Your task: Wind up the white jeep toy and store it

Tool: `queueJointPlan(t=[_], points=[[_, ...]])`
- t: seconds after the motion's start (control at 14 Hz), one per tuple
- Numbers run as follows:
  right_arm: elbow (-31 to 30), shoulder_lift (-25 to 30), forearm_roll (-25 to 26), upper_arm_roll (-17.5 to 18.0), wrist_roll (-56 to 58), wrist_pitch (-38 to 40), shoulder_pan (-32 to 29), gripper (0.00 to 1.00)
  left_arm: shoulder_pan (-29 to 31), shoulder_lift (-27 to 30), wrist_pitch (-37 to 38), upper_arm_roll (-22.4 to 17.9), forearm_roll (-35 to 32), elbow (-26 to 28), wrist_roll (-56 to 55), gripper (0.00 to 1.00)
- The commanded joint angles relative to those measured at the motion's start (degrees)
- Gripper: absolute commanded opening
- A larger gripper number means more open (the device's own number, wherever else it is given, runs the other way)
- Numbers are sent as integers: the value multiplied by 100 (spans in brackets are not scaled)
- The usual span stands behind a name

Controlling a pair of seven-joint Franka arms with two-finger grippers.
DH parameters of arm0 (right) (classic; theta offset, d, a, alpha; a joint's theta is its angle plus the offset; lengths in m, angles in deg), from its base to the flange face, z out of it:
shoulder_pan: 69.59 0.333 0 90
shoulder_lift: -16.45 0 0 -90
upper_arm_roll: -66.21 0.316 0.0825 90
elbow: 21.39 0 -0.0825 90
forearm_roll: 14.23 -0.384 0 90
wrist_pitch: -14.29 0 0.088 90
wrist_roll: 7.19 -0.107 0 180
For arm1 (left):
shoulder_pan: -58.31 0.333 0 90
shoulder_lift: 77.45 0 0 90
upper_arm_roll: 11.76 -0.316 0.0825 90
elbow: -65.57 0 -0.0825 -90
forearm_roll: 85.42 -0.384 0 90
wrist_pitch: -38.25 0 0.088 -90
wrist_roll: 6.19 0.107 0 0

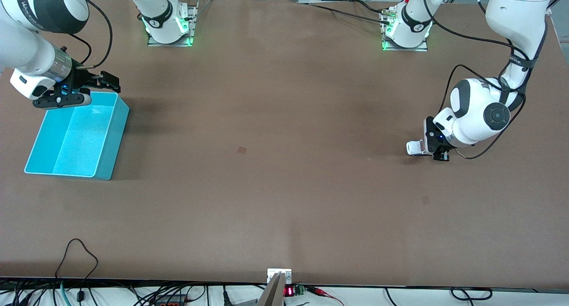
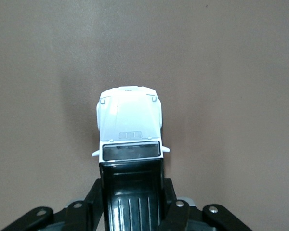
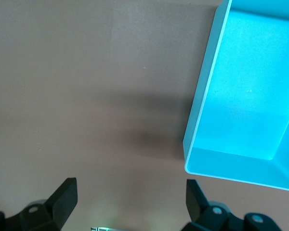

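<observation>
Down at the table near my left arm's end, my left gripper [image 1: 438,154] has its fingers clamped on the black rear of the white jeep toy [image 2: 129,122], hood poking out ahead of the jaws, the car low on the brown table [image 1: 275,186] or just off it, I can't tell which. So the grab is made; whether the winding is finished I can't say from here. Storing is clearly still to come: the cyan bin [image 1: 109,161] sits empty, well apart at my right arm's end. My right gripper [image 1: 86,89] waits over the bin's rim nearest the bases, fingers spread wide, holding nothing.
</observation>
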Motion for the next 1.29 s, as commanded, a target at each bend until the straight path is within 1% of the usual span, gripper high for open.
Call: queueJointPlan(t=[0.0, 0.07, 0.36, 0.79, 0.93, 1.21], points=[[106, -40, 68, -9, 31, 122, 29, 100, 18, -126, -47, 22, 52, -136, 28, 29], [106, -40, 68, -9, 31, 122, 30, 100, 18, -135, -47, 22, 43, -136, 46, 25], [106, -40, 68, -9, 31, 131, 21, 100, 18, -179, -47, 22, 34, -136, 37, 22], [106, -40, 59, -9, 31, 140, 21, 100, 44, -240, -47, 22, 25, -136, 81, 22], [106, -40, 68, -9, 31, 140, 21, 100, 149, -293, -47, 22, 17, -154, 98, 21], [106, -40, 68, -9, 31, 166, 21, 100, 220, -364, -47, 13, 25, -224, 107, 18]])
